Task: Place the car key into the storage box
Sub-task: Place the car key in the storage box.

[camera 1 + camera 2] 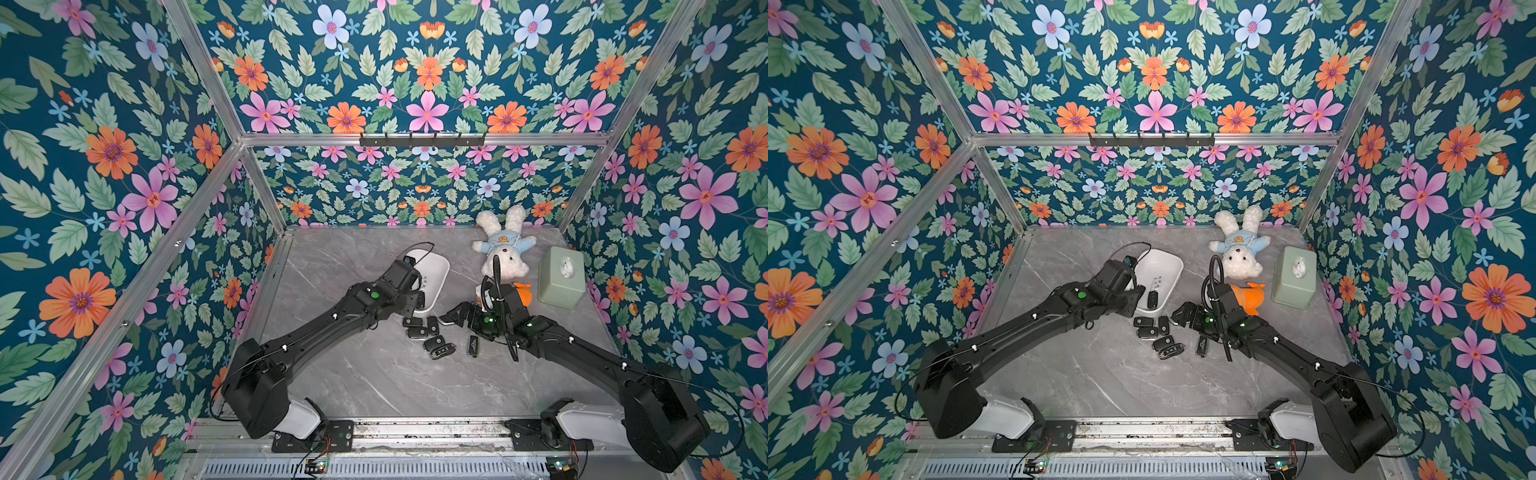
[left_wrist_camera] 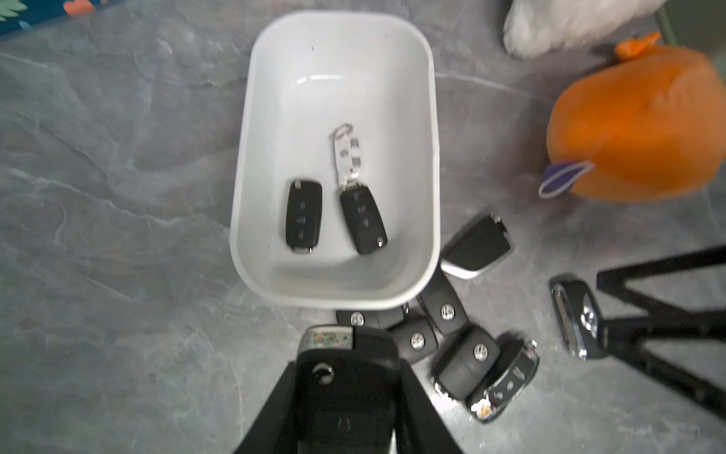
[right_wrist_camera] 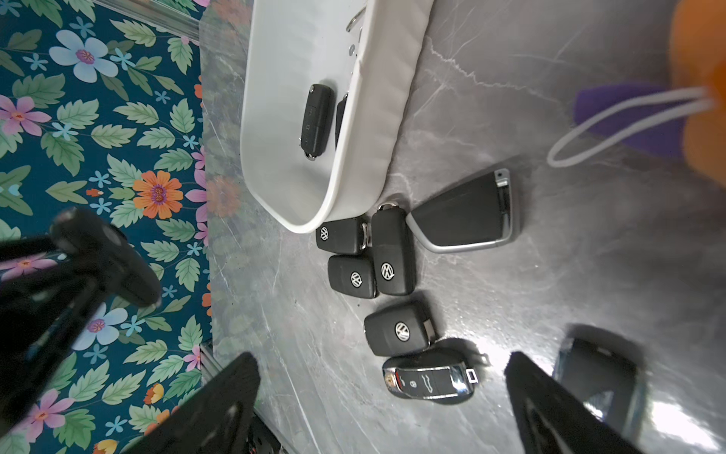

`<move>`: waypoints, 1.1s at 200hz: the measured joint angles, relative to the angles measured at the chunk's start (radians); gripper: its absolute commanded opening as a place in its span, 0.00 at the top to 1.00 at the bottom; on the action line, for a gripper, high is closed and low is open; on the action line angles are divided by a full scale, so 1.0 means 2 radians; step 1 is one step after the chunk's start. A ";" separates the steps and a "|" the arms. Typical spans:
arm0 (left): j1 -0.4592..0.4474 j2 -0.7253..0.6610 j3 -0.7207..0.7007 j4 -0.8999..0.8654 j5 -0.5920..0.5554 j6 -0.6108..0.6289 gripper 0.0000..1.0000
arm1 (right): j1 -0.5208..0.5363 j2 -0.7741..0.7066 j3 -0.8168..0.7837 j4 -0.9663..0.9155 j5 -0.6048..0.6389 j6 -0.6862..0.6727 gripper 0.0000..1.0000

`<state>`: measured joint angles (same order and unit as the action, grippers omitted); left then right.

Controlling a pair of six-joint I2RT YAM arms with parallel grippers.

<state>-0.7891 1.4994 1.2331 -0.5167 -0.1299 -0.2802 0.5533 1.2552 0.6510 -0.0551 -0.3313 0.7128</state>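
my left gripper (image 2: 347, 365) clamped shut on black car key (image 2: 345, 397), just short of storage box (image 2: 267, 118) rim, box at one o'clock seen from above, my right gripper (image 3: 383, 357) spread wide, empty, near loose keys (image 3: 396, 330)

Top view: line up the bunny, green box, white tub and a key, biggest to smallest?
1. Plush bunny.
2. Green tissue box and storage box: about alike; the left arm hides part of the storage box, so no ranking.
3. Loose car key, smallest.
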 measured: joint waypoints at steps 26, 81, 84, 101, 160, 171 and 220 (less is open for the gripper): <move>0.026 0.060 0.078 0.021 0.017 0.013 0.71 | -0.002 -0.005 -0.001 0.000 0.001 -0.002 0.01; 0.067 0.186 0.208 0.037 0.048 0.026 0.72 | -0.006 -0.022 0.019 -0.009 0.009 -0.014 0.01; 0.068 0.193 0.214 0.037 0.050 0.026 0.72 | -0.006 -0.023 0.019 -0.009 0.009 -0.014 0.01; 0.077 0.226 0.244 0.035 0.055 0.036 0.73 | -0.007 -0.025 0.024 -0.012 0.012 -0.019 0.01; 0.100 0.312 0.297 0.025 0.080 0.063 0.71 | -0.014 -0.016 0.024 -0.012 0.035 -0.024 0.01; 0.102 0.325 0.305 0.020 0.078 0.063 0.71 | -0.015 -0.018 0.023 -0.011 0.038 -0.023 0.01; 0.101 0.366 0.319 0.013 0.074 0.074 0.70 | -0.016 -0.037 0.011 -0.004 0.049 -0.010 0.01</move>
<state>-0.5880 2.2318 1.8702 -0.4900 0.0185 -0.1314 0.5209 1.1820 0.6739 -0.0639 -0.2340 0.6918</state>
